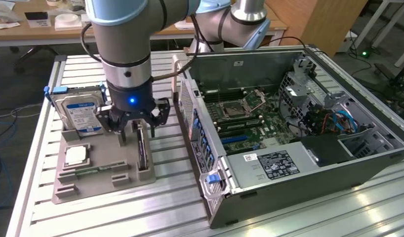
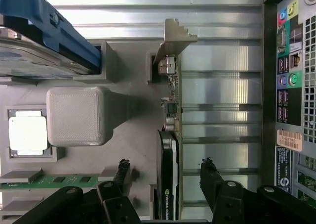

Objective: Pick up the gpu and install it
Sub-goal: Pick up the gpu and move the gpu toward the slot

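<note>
The gpu [image 1: 142,153] is a thin dark card standing on edge in a slot of the grey holder tray [image 1: 97,185], on the side nearest the computer case. My gripper [image 1: 136,137] hangs just above it, open, one finger on each side of the card. From the wrist view, the gpu [image 2: 170,135] runs edge-on between the two black fingers [image 2: 121,172], with its silver bracket [image 2: 175,36] at the far end. My gripper [image 2: 165,172] straddles the card's near part with gaps on both sides, so nothing is gripped.
The open computer case [image 1: 288,123] lies at the exterior view's right, motherboard exposed; its rear port panel [image 2: 291,85] is close beside the card. On the tray also stand a hard drive [image 1: 80,111] with a blue-white label and a square silver chip [image 1: 77,155].
</note>
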Robot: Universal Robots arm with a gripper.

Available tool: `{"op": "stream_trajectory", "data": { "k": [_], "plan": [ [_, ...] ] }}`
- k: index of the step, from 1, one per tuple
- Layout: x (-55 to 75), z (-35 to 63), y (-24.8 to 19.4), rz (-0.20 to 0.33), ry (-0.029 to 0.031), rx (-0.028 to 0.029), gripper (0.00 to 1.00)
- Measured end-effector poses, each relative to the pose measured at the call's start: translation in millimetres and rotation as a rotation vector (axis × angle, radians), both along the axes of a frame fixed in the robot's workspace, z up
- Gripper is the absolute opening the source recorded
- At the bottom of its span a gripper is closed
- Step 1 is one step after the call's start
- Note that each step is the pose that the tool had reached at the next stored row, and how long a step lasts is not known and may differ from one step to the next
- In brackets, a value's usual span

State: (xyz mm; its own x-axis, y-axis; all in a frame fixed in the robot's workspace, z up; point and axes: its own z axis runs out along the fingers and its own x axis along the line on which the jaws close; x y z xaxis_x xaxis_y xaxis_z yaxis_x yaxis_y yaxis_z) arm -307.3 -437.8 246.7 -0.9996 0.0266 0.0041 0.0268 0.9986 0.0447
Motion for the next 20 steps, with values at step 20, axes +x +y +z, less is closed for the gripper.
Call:
{"op": "stream_trajectory", "data": {
  "k": [20],
  "plan": [
    [0.1,-24.7,0.5,-0.030,0.0029,-0.0001,0.68]
  ]
}}
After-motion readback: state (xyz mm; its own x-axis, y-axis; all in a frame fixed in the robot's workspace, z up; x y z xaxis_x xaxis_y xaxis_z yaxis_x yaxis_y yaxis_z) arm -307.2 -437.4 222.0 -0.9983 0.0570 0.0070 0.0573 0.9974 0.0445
